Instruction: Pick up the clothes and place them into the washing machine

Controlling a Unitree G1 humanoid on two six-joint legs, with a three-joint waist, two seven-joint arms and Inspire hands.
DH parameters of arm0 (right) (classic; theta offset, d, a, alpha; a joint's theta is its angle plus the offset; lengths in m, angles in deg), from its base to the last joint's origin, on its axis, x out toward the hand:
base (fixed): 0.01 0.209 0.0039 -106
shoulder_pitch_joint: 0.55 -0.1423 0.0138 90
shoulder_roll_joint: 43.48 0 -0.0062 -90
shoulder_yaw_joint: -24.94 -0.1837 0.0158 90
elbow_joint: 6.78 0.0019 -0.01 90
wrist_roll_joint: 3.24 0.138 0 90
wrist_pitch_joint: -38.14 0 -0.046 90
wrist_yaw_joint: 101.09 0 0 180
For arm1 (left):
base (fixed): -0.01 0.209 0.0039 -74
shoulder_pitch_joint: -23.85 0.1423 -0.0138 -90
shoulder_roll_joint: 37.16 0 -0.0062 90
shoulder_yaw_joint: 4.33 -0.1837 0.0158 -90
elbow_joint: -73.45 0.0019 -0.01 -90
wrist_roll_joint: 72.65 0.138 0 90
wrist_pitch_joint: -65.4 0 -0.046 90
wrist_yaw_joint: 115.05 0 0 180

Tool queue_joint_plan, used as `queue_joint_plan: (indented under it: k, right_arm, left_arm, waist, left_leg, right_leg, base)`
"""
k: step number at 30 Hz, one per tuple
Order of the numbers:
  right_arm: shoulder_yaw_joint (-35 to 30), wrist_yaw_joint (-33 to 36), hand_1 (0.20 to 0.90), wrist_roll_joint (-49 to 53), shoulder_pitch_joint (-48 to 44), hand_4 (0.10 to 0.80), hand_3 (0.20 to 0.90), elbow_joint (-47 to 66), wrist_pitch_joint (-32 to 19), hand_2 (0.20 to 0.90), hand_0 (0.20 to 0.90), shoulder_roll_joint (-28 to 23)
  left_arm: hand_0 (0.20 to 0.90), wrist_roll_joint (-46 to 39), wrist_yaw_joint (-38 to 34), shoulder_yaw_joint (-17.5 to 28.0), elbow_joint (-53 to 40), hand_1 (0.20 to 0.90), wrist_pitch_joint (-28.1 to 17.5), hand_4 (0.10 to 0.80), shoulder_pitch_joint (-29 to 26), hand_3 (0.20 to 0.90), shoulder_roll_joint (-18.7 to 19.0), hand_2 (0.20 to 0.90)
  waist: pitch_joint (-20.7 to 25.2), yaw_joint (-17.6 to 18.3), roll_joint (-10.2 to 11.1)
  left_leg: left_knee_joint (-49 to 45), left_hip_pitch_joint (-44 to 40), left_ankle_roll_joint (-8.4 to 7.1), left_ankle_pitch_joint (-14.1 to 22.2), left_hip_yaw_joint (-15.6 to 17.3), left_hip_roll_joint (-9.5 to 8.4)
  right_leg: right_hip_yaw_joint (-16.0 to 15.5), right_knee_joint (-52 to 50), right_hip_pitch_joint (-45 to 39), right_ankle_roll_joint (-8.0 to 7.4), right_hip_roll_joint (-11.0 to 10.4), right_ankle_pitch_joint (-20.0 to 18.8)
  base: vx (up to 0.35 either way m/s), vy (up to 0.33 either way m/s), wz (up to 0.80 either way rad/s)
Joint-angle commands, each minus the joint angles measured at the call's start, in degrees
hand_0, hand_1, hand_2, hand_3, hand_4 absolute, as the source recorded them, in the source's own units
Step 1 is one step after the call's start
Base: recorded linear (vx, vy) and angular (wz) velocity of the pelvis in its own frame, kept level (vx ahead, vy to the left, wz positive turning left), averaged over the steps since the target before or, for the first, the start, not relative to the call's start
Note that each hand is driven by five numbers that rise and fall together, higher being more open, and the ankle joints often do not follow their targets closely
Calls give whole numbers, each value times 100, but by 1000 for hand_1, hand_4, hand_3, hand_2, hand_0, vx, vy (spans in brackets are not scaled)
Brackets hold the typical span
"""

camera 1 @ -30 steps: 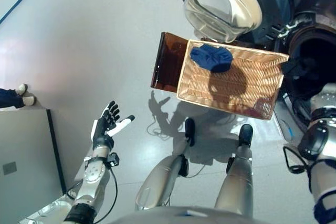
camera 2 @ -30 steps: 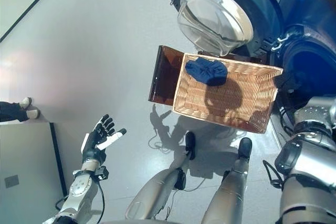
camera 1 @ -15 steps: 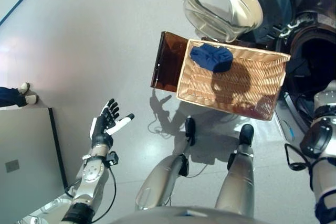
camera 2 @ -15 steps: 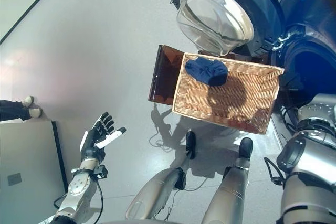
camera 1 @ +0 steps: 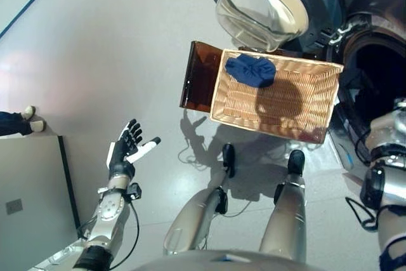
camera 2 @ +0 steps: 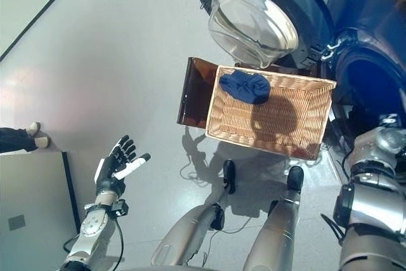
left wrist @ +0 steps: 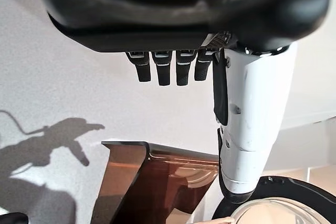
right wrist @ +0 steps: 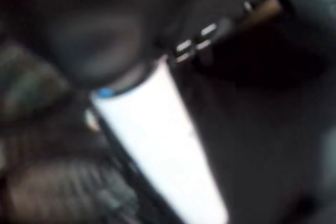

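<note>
Left hand (camera 1: 125,153) hovers spread and empty near left; right hand (right wrist: 157,145) by the washing machine (camera 1: 374,74), fingers unreadable. Further off, navy clothes (camera 1: 251,70) sit in the wicker basket's (camera 1: 317,103) far-left corner — a long reach could tip it.

No readable text, labels or numbers.
</note>
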State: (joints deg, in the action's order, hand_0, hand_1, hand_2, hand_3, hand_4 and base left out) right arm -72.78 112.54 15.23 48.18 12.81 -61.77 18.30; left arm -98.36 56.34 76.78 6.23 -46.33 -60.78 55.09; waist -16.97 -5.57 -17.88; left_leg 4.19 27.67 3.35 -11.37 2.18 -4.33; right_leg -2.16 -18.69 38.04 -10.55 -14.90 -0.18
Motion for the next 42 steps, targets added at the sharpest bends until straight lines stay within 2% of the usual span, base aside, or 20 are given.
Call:
queue_joint_plan:
  k: [1,4,5,10,17,28,33,42]
  right_arm:
    - [667,167,900,-1828,429,800,900,508,275,900,900,-614]
    - [837,171,900,-2205,493,800,900,462,416,900,900,-520]
    - [1073,7,900,-2750,661,800,900,495,510,900,900,-511]
    - [1601,-38,900,-4017,860,800,900,761,778,900,900,-454]
    - [2177,28,900,-5124,574,800,900,336,1190,900,900,-535]
    - [2611,112,900,-5138,-433,800,900,-174,1400,900,900,-663]
    - [2832,182,900,-5178,-934,800,900,-328,1570,900,900,-984]
    - [3174,-76,900,-5293,-1253,800,900,-620,1674,900,900,-1041]
  left_arm:
    - [900,-44,36,638,-180,900,-479,800,177,900,80,900]
    - [900,-31,59,677,-238,900,-451,800,211,900,78,900]
    - [900,11,88,705,-176,900,-436,800,190,900,64,900]
    - [900,126,55,798,-95,900,-455,800,86,900,-12,900]
    - [900,165,95,714,-178,900,-506,800,8,900,-21,900]
    - [900,42,145,617,-481,900,-559,800,36,900,48,900]
    - [900,-24,145,684,-755,900,-585,800,73,900,138,900]
    - [900,-60,119,726,-995,900,-536,800,120,900,205,900]
  waist:
    - [507,-54,-52]
    - [536,-68,-29]
    - [554,-60,10]
    - [560,-48,43]
    - [545,-88,17]
    - [384,-239,-94]
    - [180,-264,-142]
    - [-59,-276,-28]
  left_leg:
    - [81,-112,-736,392,-60,135]
    - [81,-145,-728,388,-81,130]
    - [81,-170,-723,400,-101,126]
    - [81,-160,-723,381,-104,138]
    - [81,-79,-732,346,-103,130]
    - [81,123,-790,234,-71,186]
    - [81,311,-874,119,-171,171]
    - [81,648,-934,9,-289,204]
  right_leg:
    - [-260,373,-209,494,322,-28]
    - [-287,377,-259,490,314,-34]
    - [-299,415,-312,491,323,-43]
    - [-310,510,-340,478,340,-108]
    - [-310,598,-296,485,331,-163]
    - [-267,644,-103,505,393,-239]
    - [-282,369,141,530,380,-129]
    - [-334,-69,589,629,415,57]
  base:
    - [25,-21,16]
    - [11,0,4]
    - [0,0,0]
    - [-5,3,-1]
    - [-21,10,-1]
    - [-38,-1,-3]
    - [-67,-29,13]
    - [-49,-60,11]
